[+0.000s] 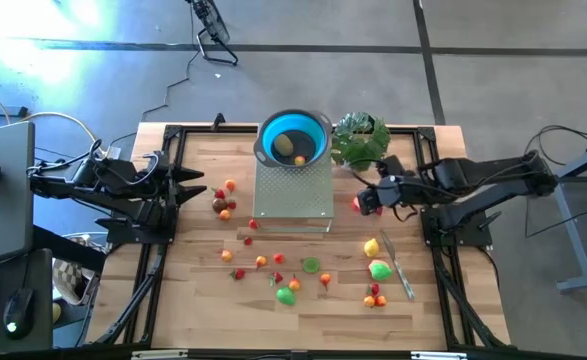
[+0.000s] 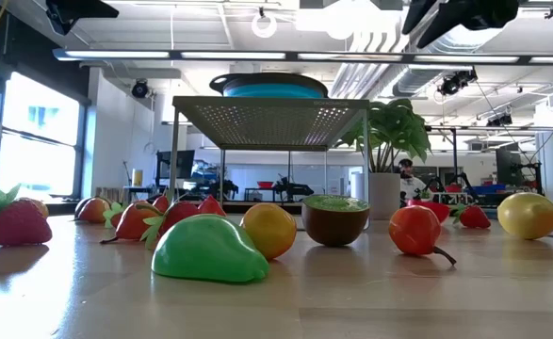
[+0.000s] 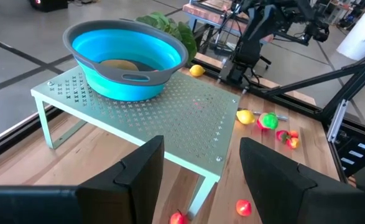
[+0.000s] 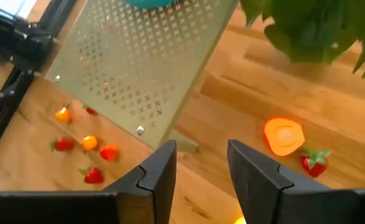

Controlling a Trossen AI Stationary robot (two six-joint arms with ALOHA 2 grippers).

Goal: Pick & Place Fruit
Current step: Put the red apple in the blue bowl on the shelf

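Small toy fruits lie scattered over the wooden table: a cluster (image 1: 223, 203) at the left, a row (image 1: 263, 262) in the middle, and a lemon (image 1: 371, 247) and a green pear (image 1: 380, 268) at the right. A blue bowl (image 1: 293, 140) stands on a perforated metal shelf (image 1: 293, 195) and holds a few fruits (image 3: 119, 64). My right gripper (image 4: 201, 158) hovers open above the table right of the shelf, near an orange fruit half (image 4: 284, 135) and a strawberry (image 4: 314, 162). My left gripper (image 3: 201, 155) hangs open left of the shelf.
A leafy plant (image 1: 361, 138) stands just behind my right gripper, right of the bowl. A slim silver knife (image 1: 398, 265) lies beside the lemon and the pear. The shelf's legs (image 3: 45, 127) stand on the table. Black frame rails (image 1: 153, 270) run along both sides.
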